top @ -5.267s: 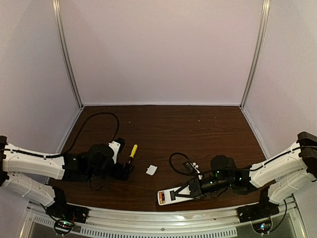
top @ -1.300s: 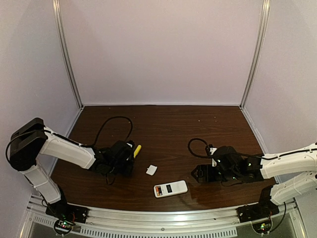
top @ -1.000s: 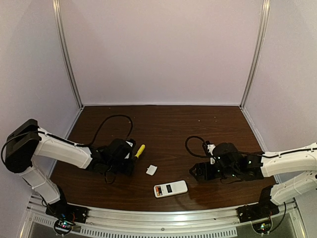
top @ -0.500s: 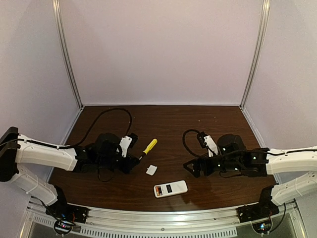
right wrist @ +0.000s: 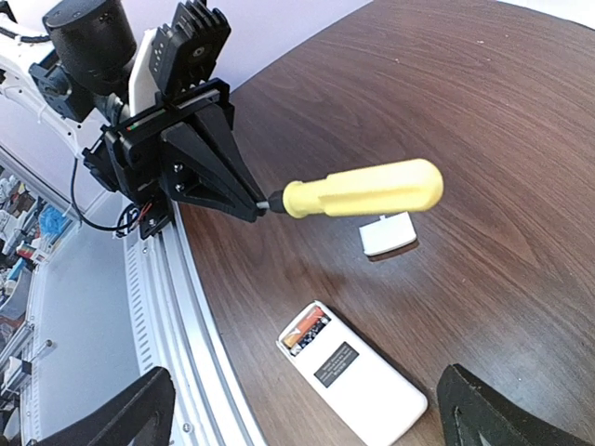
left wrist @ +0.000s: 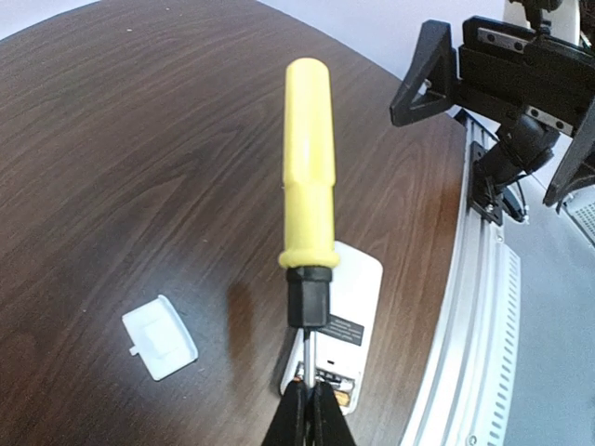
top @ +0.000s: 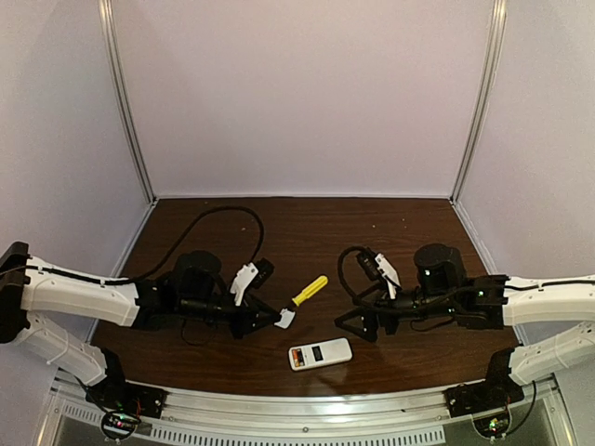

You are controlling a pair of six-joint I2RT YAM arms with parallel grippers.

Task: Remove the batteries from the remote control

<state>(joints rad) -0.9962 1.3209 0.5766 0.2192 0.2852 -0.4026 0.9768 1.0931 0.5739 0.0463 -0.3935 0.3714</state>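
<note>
The white remote control (top: 320, 354) lies back-up near the front rail, its compartment open. Two batteries (right wrist: 307, 332), one orange-red and one dark, sit side by side in it, and they show again as batteries (left wrist: 331, 379) just under the tool's shaft. My left gripper (top: 271, 321) is shut on the metal shaft of a yellow-handled screwdriver (left wrist: 309, 167), held above the table with the handle pointing away. My right gripper (top: 363, 324) hangs open just right of the remote, and its fingers (right wrist: 130, 418) frame the remote control (right wrist: 358, 376) with nothing between them.
A small white square cover piece (left wrist: 160, 336) lies on the dark wood table (top: 307, 232) left of the remote. The metal front rail (right wrist: 181, 316) runs close beside the remote. Pale walls enclose the back and sides.
My left gripper has lifted the screwdriver and carried it right, over the cover. My right gripper has swung left towards the remote and opened wider.
</note>
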